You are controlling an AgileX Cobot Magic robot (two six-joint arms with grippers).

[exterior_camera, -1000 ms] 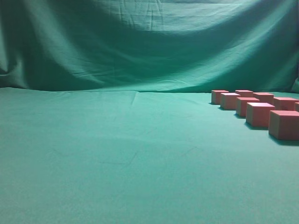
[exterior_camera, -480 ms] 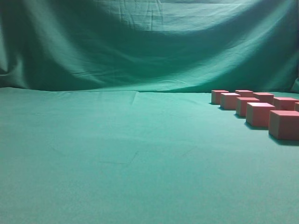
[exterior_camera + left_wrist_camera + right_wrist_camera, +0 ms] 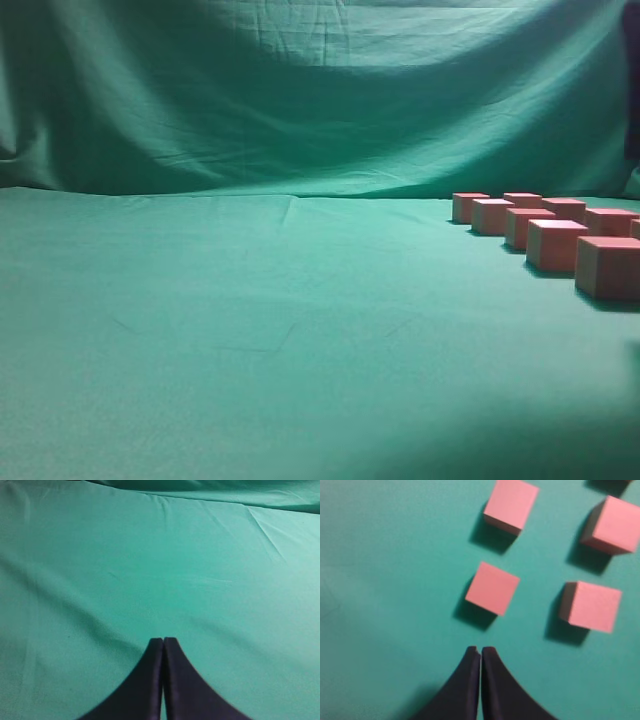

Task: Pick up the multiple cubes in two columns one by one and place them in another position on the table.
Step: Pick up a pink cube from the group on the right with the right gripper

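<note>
Several reddish-pink cubes (image 3: 556,244) stand in two columns at the right of the green table (image 3: 260,320) in the exterior view. The right wrist view looks down on cubes of both columns; the nearest cube (image 3: 492,588) lies just beyond my right gripper (image 3: 480,651), which is shut and empty above the cloth. Another cube (image 3: 590,605) lies to its right. My left gripper (image 3: 163,641) is shut and empty over bare cloth (image 3: 150,570). Neither gripper shows clearly in the exterior view.
A draped green backdrop (image 3: 320,90) rises behind the table. A dark shape (image 3: 632,90) shows at the right edge of the exterior view. A shadow lies on the cloth at the lower right (image 3: 560,440).
A dark shape has come in at the upper right edge of the exterior view, and a shadow has spread over the lower right cloth. The cubes have not moved.
</note>
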